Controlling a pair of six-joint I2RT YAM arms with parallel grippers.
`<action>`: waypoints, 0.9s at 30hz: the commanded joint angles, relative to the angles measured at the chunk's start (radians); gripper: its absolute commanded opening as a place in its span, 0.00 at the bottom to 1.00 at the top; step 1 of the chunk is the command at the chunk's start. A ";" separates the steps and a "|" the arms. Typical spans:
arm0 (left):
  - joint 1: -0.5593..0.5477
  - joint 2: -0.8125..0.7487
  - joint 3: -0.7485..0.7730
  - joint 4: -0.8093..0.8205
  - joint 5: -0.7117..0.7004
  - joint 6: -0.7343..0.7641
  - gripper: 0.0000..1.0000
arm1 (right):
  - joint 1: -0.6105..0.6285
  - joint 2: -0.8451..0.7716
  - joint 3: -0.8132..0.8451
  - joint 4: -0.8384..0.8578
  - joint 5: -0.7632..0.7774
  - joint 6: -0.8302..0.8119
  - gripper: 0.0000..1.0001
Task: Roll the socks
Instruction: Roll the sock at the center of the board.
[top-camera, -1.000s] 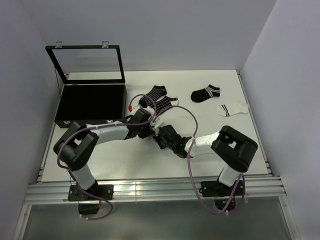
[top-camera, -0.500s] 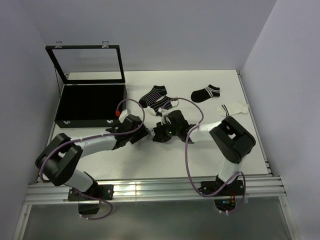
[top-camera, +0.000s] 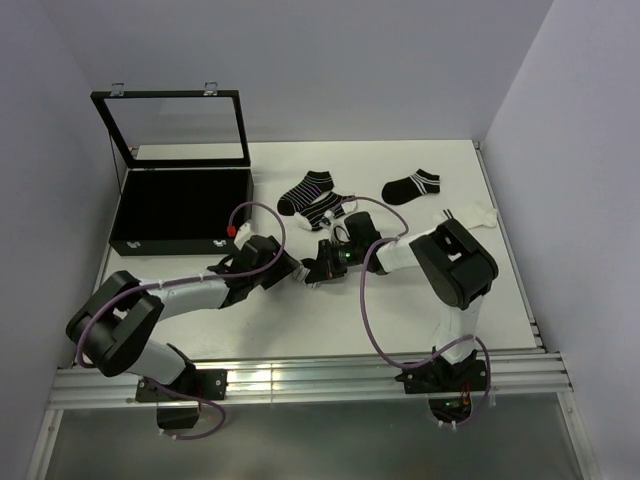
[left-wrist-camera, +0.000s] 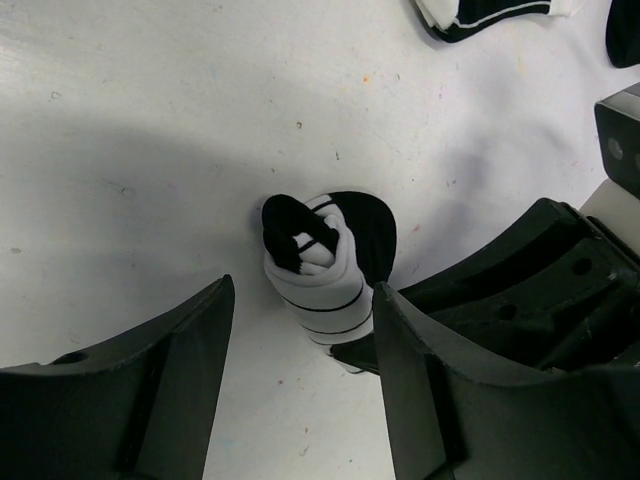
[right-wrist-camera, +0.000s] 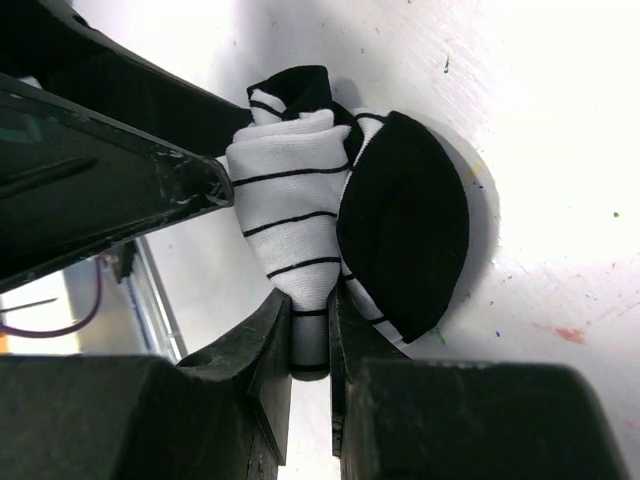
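Your rolled sock (left-wrist-camera: 322, 285) sits on the white table (top-camera: 420, 300) near the middle, right between the two grippers; from the top camera it's mostly hidden by them. It's a white roll with thin black stripes, with a black end and a black oval flap lying against one side. In the left wrist view the long axis runs roughly up the frame, leaning a bit left. The black end points away from the camera and the white end comes toward it. The right wrist view agrees: black end far, white end near. Your right gripper (right-wrist-camera: 311, 310) is nearly closed and pinches the near white end of the roll, with fabric squeezed between the tips. Your left gripper (top-camera: 290, 268) stands open and straddles the roll with a finger on each side. It isn't clamping anything; one finger is just beside the sock, and I can't tell if it touches. Further back on the table you have two striped socks (top-camera: 312, 195) overlapping, a black sock (top-camera: 411, 187) lying flat, and a white sock (top-camera: 472, 213) partly behind the right arm. The black case (top-camera: 180, 205) with its lid up is at far left, well apart from the roll.
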 joint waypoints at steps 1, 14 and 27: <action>0.003 0.023 -0.017 0.066 0.000 -0.011 0.62 | -0.018 0.046 0.023 -0.082 -0.020 0.024 0.00; 0.002 0.083 -0.023 0.126 0.031 -0.028 0.58 | -0.018 0.074 0.055 -0.119 -0.031 0.021 0.00; 0.002 0.115 -0.020 0.098 0.038 -0.034 0.13 | -0.016 0.043 0.054 -0.142 0.000 0.003 0.10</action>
